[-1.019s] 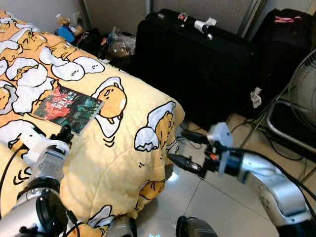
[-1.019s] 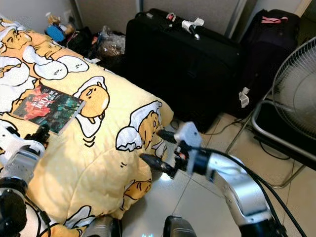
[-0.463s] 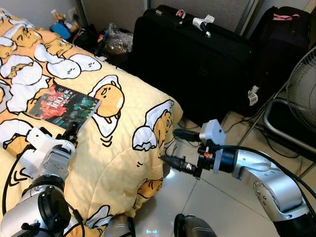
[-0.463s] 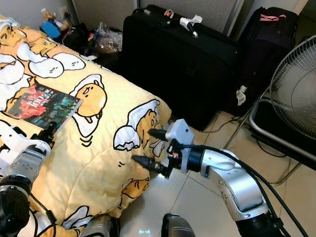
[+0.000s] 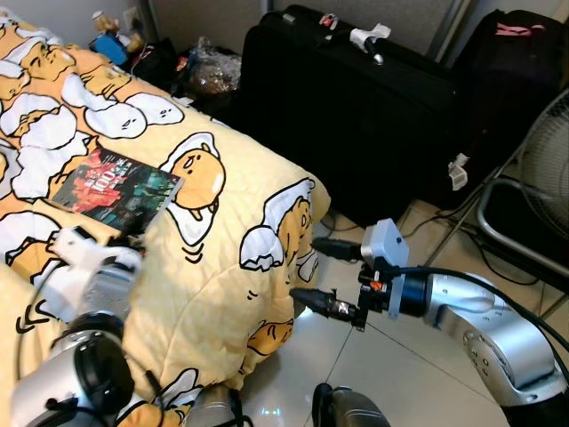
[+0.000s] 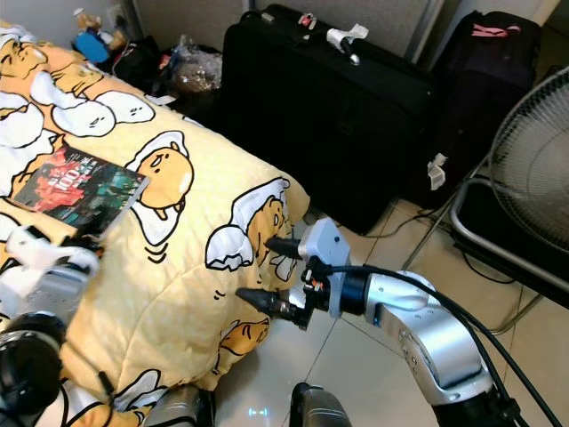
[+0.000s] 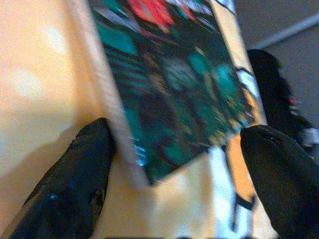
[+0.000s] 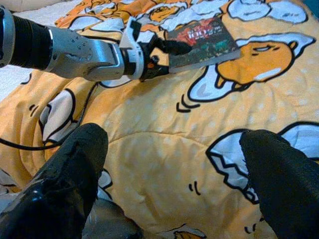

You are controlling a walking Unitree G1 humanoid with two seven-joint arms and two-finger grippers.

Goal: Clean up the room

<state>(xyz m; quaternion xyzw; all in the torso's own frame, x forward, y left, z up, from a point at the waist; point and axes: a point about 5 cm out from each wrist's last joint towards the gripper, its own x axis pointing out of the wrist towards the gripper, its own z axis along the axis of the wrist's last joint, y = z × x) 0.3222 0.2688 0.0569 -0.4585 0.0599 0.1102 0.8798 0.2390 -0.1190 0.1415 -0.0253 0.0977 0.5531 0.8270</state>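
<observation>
One book [image 5: 116, 186] lies flat on the yellow cartoon-print quilt [image 5: 222, 294]. Left gripper [image 7: 169, 169] is at the book's near corner, fingers spread wide to either side of it, not closed on it. Right gripper [image 5: 311, 271] hovers off the bed's edge over the tile floor [image 5: 391, 374], fingers apart, empty. Two black suitcases [image 5: 356, 98] stand behind; one fan [image 5: 542, 169] to the right.

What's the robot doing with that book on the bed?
The robot's left hand is at the near edge of the book, which lies flat on the yellow blanket. Its fingers are open around the book's corner, not gripping yet. The right hand is open too, held out over the floor beside the bed.
</observation>
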